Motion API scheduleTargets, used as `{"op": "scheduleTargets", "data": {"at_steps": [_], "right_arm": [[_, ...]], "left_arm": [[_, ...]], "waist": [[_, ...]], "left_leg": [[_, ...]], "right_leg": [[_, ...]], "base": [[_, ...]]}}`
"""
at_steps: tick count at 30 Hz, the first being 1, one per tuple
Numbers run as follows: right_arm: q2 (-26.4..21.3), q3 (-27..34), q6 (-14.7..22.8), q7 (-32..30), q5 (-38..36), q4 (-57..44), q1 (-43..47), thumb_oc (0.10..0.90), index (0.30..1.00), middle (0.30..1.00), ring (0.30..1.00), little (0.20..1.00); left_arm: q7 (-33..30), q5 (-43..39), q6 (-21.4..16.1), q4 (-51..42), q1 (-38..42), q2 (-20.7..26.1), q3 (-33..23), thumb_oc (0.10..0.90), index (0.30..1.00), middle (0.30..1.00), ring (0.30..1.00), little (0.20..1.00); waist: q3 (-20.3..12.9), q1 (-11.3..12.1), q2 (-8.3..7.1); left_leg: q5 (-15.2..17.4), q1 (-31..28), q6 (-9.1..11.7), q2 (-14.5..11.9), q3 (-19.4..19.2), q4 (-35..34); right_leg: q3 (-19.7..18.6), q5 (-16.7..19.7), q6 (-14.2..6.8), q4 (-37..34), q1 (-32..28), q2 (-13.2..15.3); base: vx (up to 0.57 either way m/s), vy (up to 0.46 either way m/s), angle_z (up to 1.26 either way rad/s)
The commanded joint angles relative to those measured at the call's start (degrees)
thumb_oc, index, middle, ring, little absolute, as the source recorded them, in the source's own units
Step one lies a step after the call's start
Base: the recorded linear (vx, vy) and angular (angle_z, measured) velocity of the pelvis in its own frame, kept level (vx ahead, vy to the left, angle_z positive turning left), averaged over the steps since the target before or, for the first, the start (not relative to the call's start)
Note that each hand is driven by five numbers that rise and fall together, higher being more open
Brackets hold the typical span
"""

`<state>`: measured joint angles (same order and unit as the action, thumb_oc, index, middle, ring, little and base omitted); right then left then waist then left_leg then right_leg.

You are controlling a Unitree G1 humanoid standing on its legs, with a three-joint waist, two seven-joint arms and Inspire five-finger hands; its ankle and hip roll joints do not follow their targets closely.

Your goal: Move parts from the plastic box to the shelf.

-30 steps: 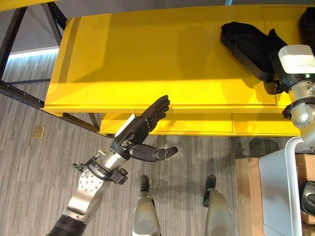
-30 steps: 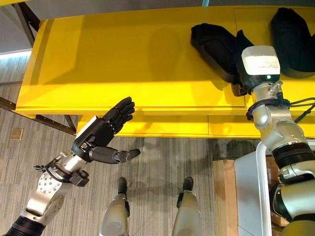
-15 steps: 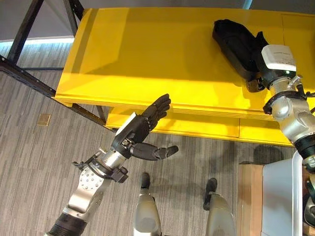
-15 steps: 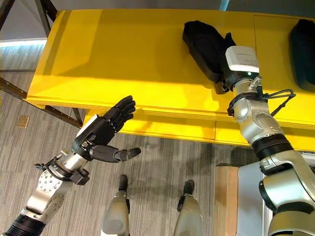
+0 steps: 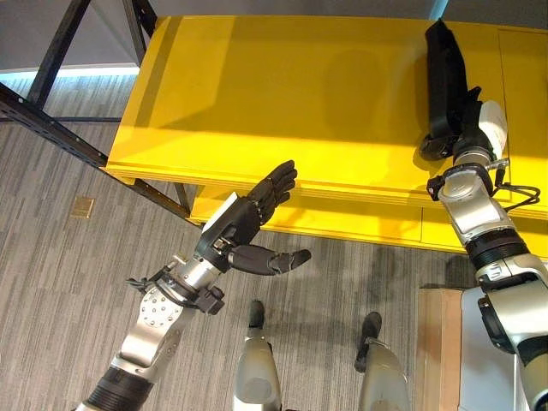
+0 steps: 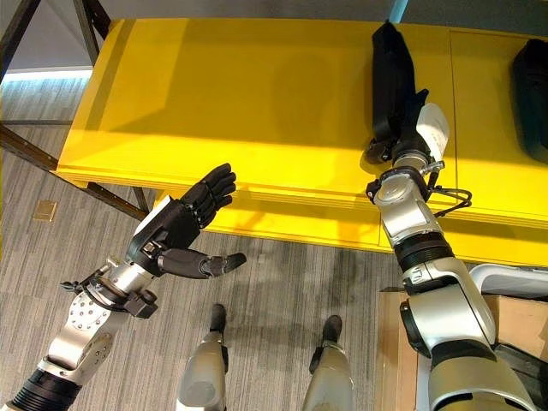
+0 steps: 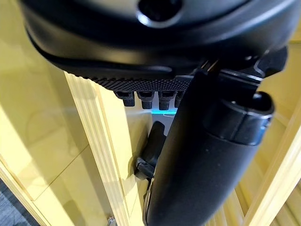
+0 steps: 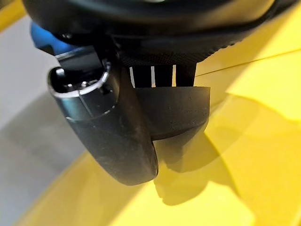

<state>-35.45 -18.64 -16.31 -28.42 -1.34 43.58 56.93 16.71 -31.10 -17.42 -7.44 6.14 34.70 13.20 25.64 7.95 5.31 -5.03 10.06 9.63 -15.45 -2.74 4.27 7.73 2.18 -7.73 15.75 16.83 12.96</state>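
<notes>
R hand (image 6: pixel 402 141) grasps black part (image 6: pixel 390 73) upper right on yellow shelf (image 6: pixel 257 103); L hand (image 6: pixel 184 227) released, fingers straight, just below shelf front edge, centre-left.

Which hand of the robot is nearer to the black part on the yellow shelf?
The right hand: it holds the black part over the shelf. The left hand is open, in front of the shelf's edge.

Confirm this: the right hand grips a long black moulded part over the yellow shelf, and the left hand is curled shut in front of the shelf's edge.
Not quite. The left hand is open, fingers straight and thumb spread, as the left eye view shows. The rest holds: the right hand grips the long black moulded part over the yellow shelf.
</notes>
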Motion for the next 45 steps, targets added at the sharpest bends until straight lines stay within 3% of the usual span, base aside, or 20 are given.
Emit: {"op": "scheduleTargets", "data": {"at_steps": [1, 11, 15, 19, 20, 21, 22, 26, 45], "right_arm": [[-0.01, 3.06, 2.62, -3.20, -2.51, -0.79, 3.28, 0.400, 0.300, 0.300, 0.300, 0.300], [1.33, 3.61, 3.41, -4.20, 4.62, -3.21, -0.66, 0.400, 0.300, 0.300, 0.300, 0.300], [1.21, 2.23, 2.09, -4.05, 9.19, -3.38, -0.42, 0.400, 0.300, 0.300, 0.300, 0.300], [0.26, 1.64, 0.84, -4.37, 8.90, -2.71, 0.08, 0.400, 0.300, 0.300, 0.300, 0.300], [0.05, 1.63, 0.75, -4.15, 8.57, -2.61, 0.16, 0.427, 0.338, 0.338, 0.338, 0.338], [-0.15, 1.60, 0.28, -4.03, 8.37, -2.41, 0.36, 0.714, 0.739, 0.739, 0.739, 0.739], [-0.40, 1.58, -0.02, -4.11, 8.07, -2.15, 0.56, 0.900, 1.000, 1.000, 1.000, 1.000], [-1.31, 1.71, 1.39, -3.70, 5.59, 0.25, 1.75, 0.900, 1.000, 1.000, 1.000, 1.000], [-6.63, -1.75, 3.22, 0.55, 9.43, 7.17, 7.89, 0.900, 1.000, 1.000, 1.000, 1.000]], "left_arm": [[-1.23, -0.36, -3.62, -8.50, 3.02, -1.83, -1.63, 0.900, 1.000, 1.000, 1.000, 1.000], [-2.18, -0.17, -4.88, -7.24, 2.92, -1.73, -0.51, 0.900, 1.000, 1.000, 1.000, 1.000], [-2.59, -0.42, -5.17, -7.07, 2.91, -1.48, -0.10, 0.900, 1.000, 1.000, 1.000, 1.000], [-2.48, -0.44, -5.77, -6.60, 2.70, -1.11, 0.16, 0.900, 1.000, 1.000, 1.000, 1.000], [-2.34, -0.46, -5.71, -6.65, 2.68, -1.03, 0.13, 0.900, 1.000, 1.000, 1.000, 1.000], [-2.16, -0.50, -5.62, -6.78, 2.62, -0.95, 0.13, 0.900, 1.000, 1.000, 1.000, 1.000], [-2.06, -0.56, -5.55, -6.83, 2.58, -0.91, 0.19, 0.900, 1.000, 1.000, 1.000, 1.000], [-1.87, -0.94, -5.34, -6.93, 2.55, -0.53, 0.37, 0.900, 1.000, 1.000, 1.000, 1.000], [-0.65, -1.28, -5.21, -6.38, 1.94, 0.83, 0.48, 0.900, 1.000, 1.000, 1.000, 1.000]], "waist": [[-2.34, -0.87, -0.56], [-2.44, -1.84, -0.09], [-2.54, -1.80, -0.07], [-2.62, -1.65, -0.21], [-2.68, -1.61, -0.25], [-2.74, -1.52, -0.30], [-2.75, -1.47, -0.34], [-2.90, -1.14, -0.39], [-3.01, 0.32, -0.36]], "left_leg": [[2.56, 2.04, -3.18, 1.68, 1.57, 0.79], [3.24, 1.70, -3.65, 2.97, 1.02, 1.47], [3.31, 1.77, -3.84, 3.37, 0.80, 1.46], [3.32, 1.77, -3.95, 3.50, 0.78, 1.53], [3.32, 1.81, -3.93, 3.52, 0.78, 1.53], [3.31, 1.82, -3.93, 3.53, 0.76, 1.50], [3.29, 1.80, -3.93, 3.53, 0.75, 1.44], [3.23, 1.70, -3.90, 3.52, 0.81, 1.45], [3.35, 2.26, -3.94, 4.15, 1.62, 2.55]], "right_leg": [[-0.18, -10.36, 4.51, 2.41, -3.70, -2.21], [-0.93, -10.15, 4.32, 2.12, -4.49, -2.05], [-1.07, -9.85, 4.16, 1.54, -4.64, -2.12], [-0.96, -9.68, 4.16, 1.23, -4.90, -2.22], [-0.94, -9.69, 4.14, 1.17, -4.94, -2.23], [-0.85, -9.66, 4.15, 1.03, -5.03, -2.23], [-0.77, -9.61, 4.11, 0.86, -5.15, -2.22], [-0.45, -9.55, 4.06, 0.57, -5.59, -2.19], [0.61, -10.41, 4.25, 1.65, -6.43, -1.92]], "base": [[0.04, 0.025, 0.00], [0.03, 0.024, 0.00], [0.01, 0.009, -0.04], [0.01, -0.006, -0.05], [0.00, 0.000, 0.00], [0.00, 0.000, 0.00], [0.00, 0.000, 0.00], [0.01, -0.003, 0.00], [0.03, -0.009, 0.01]]}}
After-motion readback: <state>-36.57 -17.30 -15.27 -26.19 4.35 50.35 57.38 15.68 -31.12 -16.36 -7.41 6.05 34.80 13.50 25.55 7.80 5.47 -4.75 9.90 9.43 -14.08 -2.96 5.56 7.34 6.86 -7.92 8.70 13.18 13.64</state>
